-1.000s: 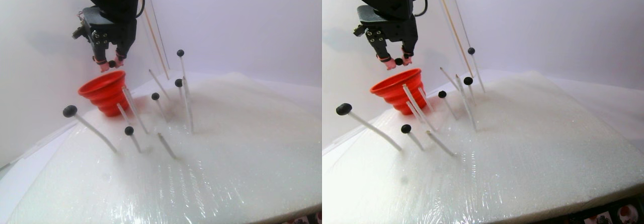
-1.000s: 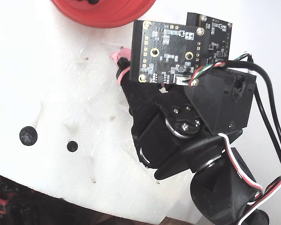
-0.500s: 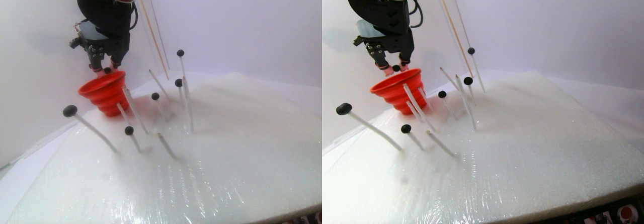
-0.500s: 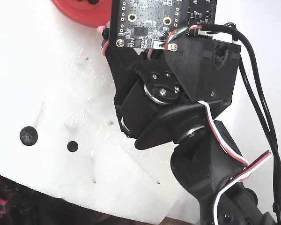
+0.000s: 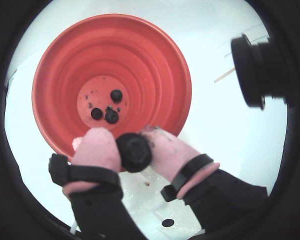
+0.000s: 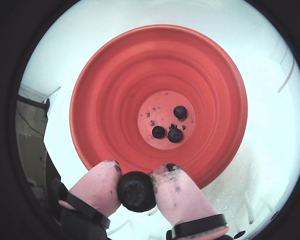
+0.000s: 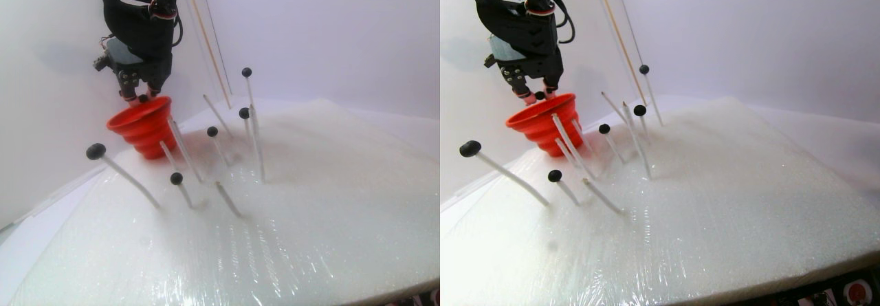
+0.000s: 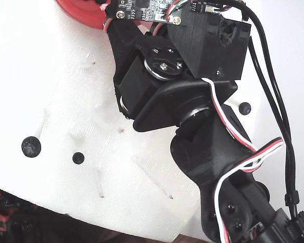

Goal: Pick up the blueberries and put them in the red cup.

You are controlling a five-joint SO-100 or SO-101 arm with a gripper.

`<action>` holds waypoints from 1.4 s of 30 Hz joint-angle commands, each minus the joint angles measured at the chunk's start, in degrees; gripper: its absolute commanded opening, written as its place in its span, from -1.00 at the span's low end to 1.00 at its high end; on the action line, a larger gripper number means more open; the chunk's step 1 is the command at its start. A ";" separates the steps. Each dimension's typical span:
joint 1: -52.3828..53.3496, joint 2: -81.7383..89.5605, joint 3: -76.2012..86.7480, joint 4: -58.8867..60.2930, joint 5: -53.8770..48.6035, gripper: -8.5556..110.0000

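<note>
Your big red cup [image 6: 115,90] sits on the white foam, three blueberries [image 6: 180,112] already at its bottom; your gripper [image 6: 135,191] pinches one more berry [image 6: 136,190] tight between pink fingers [image 6: 97,187], right at the near rim; let go now and it may bounce outside.

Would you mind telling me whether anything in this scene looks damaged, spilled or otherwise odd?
Nothing is spilled or broken. Two small oddities: the gripper has dark smudges on its pink finger pads, and dark specks lie on the floor of the red cup around the three blueberries there. The held blueberry sits over the rim's edge, not the centre.
</note>
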 commanded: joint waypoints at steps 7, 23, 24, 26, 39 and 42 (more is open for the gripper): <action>-4.75 -2.29 -6.50 -3.34 1.32 -0.67; -4.39 0.97 -3.16 -3.69 2.81 -0.58; -4.22 1.41 -2.90 -3.60 2.81 -0.58; -3.96 2.11 -2.64 -3.43 2.81 -0.59; -1.85 5.19 -1.23 -1.76 1.93 -0.61; -1.85 6.59 0.35 -1.49 2.02 -0.61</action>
